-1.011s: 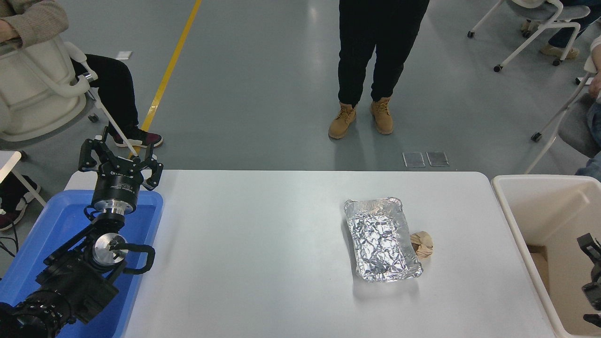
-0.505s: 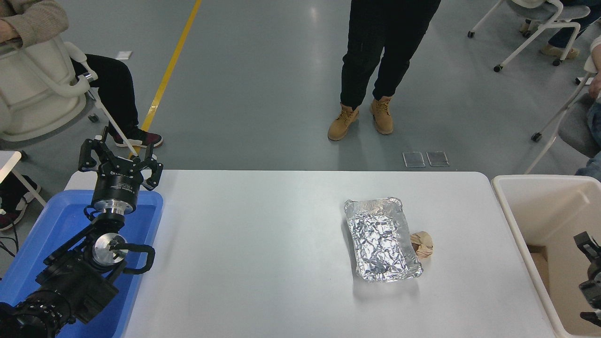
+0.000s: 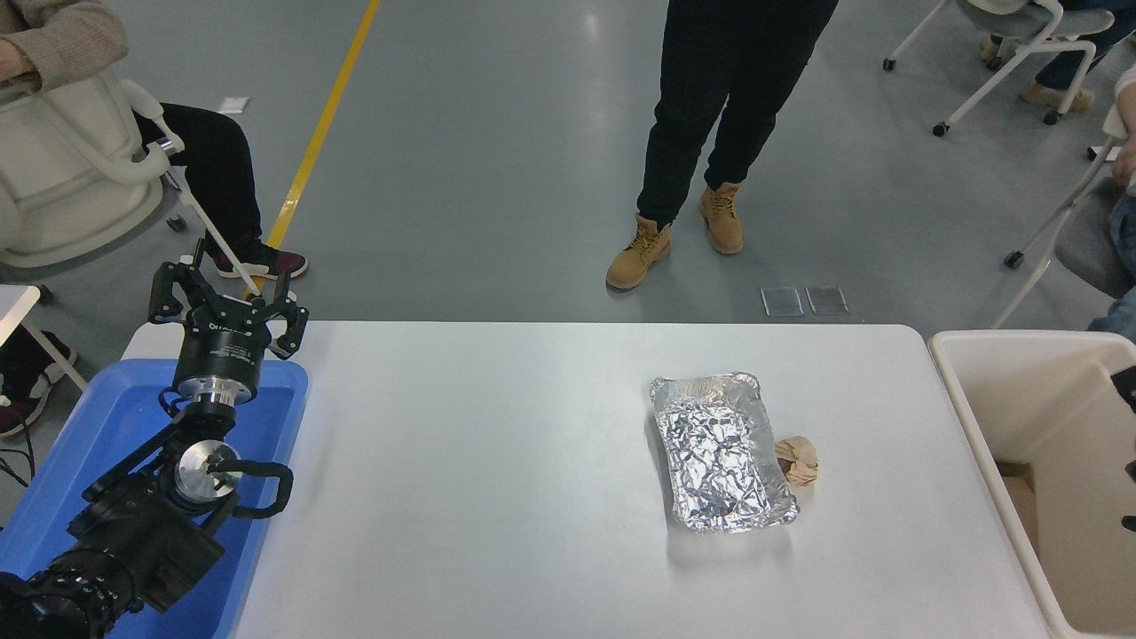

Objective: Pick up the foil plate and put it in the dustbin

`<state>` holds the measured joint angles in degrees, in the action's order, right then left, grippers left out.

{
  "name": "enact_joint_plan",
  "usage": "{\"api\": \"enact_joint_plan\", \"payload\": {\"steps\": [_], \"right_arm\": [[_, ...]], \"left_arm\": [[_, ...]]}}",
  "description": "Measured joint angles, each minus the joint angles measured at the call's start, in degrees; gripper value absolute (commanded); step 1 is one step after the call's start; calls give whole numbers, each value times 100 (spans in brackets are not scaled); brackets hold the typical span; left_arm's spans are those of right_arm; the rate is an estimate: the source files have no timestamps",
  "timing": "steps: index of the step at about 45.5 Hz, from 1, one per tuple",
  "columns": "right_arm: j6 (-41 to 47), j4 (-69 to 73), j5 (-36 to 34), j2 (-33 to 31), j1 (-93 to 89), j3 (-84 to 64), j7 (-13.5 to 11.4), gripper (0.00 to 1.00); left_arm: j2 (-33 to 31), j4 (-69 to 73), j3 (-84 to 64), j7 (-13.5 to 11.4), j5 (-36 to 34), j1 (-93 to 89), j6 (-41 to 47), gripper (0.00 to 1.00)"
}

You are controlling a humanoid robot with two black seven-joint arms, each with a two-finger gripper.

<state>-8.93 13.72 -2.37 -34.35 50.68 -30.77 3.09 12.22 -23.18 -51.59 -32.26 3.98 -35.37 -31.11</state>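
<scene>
The foil plate (image 3: 723,453) lies flat on the white table (image 3: 497,479), right of centre, its long side running away from me. The beige dustbin (image 3: 985,417) stands just off the table's right edge. Only black slivers of my right gripper (image 3: 1127,386) show at the picture's right edge, above the dustbin and well clear of the plate. My left arm is parked at the lower left, with its gripper (image 3: 226,288) open and empty above the far end of the blue tray.
A small crumpled brown paper ball (image 3: 799,461) touches the plate's right side. A shallow blue tray (image 3: 106,417) lies under my left arm. A person in tan boots (image 3: 674,240) stands beyond the table's far edge. Chairs and seated people are at both sides.
My right gripper has risen and slid to the right, almost out of the picture. The standing person has shifted a foot. The plate and the left arm have not moved.
</scene>
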Motion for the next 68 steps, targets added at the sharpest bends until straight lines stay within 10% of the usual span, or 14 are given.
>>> {"api": "enact_joint_plan", "payload": {"steps": [22,68], "right_arm": [[650,2444,30,-391,3667,-2495,-7,100],[4692,6579,55,990,8966,-3795,-16,100]], "left_arm": [[-1,3,-2,0,0,-5,0,99],[-1,1,0,0,6,1,0,99]]}}
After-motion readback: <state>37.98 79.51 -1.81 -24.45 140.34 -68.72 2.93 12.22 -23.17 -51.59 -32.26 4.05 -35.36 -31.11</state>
